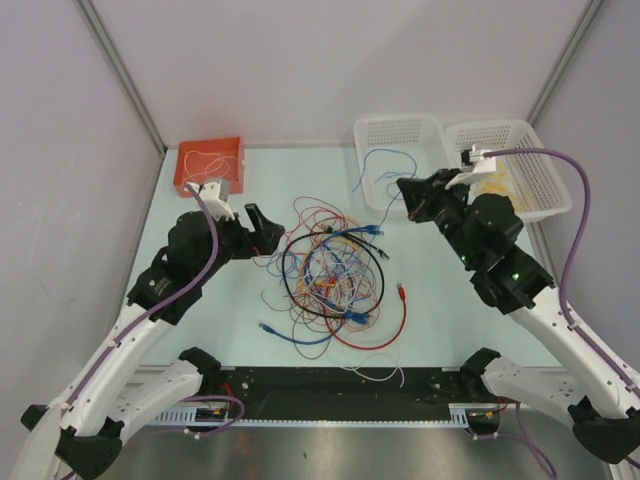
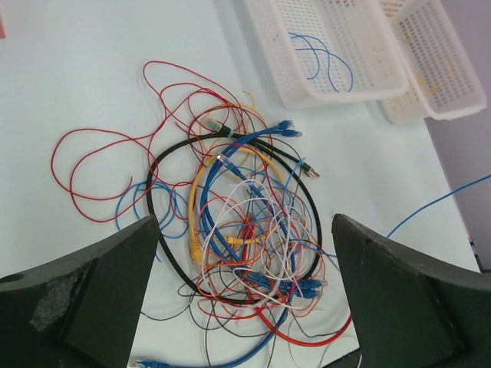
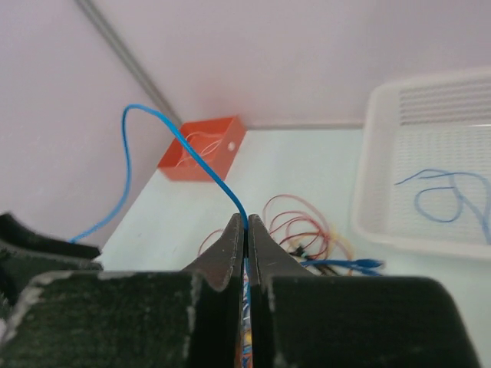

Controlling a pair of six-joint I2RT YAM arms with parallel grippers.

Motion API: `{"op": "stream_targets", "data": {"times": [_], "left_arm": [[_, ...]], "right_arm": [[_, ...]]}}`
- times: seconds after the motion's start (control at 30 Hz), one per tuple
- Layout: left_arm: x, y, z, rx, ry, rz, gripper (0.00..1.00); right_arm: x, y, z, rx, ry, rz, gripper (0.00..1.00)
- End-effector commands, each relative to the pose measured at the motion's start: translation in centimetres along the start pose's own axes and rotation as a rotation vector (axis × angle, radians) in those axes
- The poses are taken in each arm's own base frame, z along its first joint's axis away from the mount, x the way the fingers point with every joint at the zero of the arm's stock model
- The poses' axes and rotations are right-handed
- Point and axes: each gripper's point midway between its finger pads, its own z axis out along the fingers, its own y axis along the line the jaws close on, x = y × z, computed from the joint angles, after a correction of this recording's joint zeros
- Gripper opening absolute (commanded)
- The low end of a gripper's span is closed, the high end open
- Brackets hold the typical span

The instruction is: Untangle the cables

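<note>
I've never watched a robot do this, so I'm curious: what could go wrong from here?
The right gripper is shut on just one thin blue wire, which could slip out. If that wire's far end is caught in the tangle of cables, pulling may drag the whole heap. The left gripper hangs open over the tangle and might close on several strands at once.

Loose tangle of red, blue, black, white, yellow cables, one thin blue strand aloft.
</note>
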Motion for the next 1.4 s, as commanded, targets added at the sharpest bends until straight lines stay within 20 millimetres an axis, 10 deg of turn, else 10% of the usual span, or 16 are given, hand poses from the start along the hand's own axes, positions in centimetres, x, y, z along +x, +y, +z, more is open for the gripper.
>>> {"op": "stream_targets", "data": {"times": [0.0,0.3,0.57,0.73,1.37], "left_arm": [[0.7,1.9,0.3,-0.093,-0.002,-0.039,1.00],[3.4,2.7,0.6,-0.085,0.044,-0.063,0.99],[5.0,2.2,1.4,-0.037,0.069,-0.094,1.00],[6.1,1.7,1.9,0.006,0.084,-0.139,1.00],[9.2,3.0,1.8,-0.010,0.149,-0.135,1.00]], "right_arm": [[-3.7,-3.4,0.0,0.130,-0.040,-0.053,0.00],[-12.2,-4.7,2.2,0.202,-0.235,-0.032,0.00],[-20.0,0.1,2.7,0.064,-0.332,0.029,0.00],[-21.0,1.2,3.2,0.065,-0.347,0.023,0.00],[-20.1,-6.7,10.7,0.249,-0.394,0.057,0.00]]}}
